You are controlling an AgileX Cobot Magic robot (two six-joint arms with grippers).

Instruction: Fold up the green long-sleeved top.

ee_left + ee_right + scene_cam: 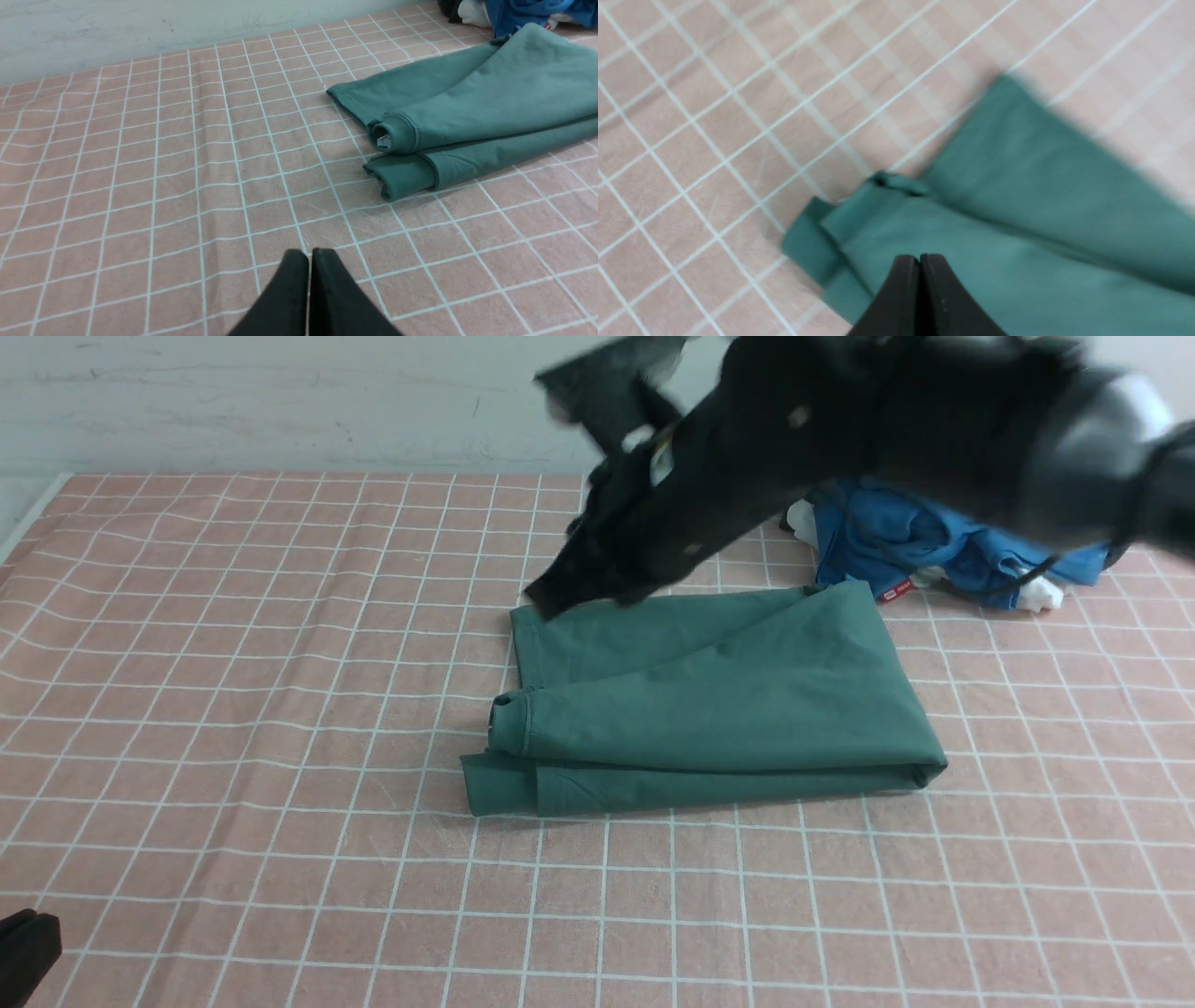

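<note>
Green top (709,709) folded, right claw (920,257) closed (empty) above

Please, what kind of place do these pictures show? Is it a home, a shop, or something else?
Probably a robot test bench for folding clothes, not a home. A table covered with a pink checked cloth stands against a bare pale wall. The folded green long-sleeved top lies on it, with a crumpled blue garment behind.

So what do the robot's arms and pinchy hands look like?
All black. The left gripper and right gripper each have two smooth, tapering fingers with rounded tips. The right arm is chunky, with a shiny rounded joint, small pale dots and a thin black cable.
</note>
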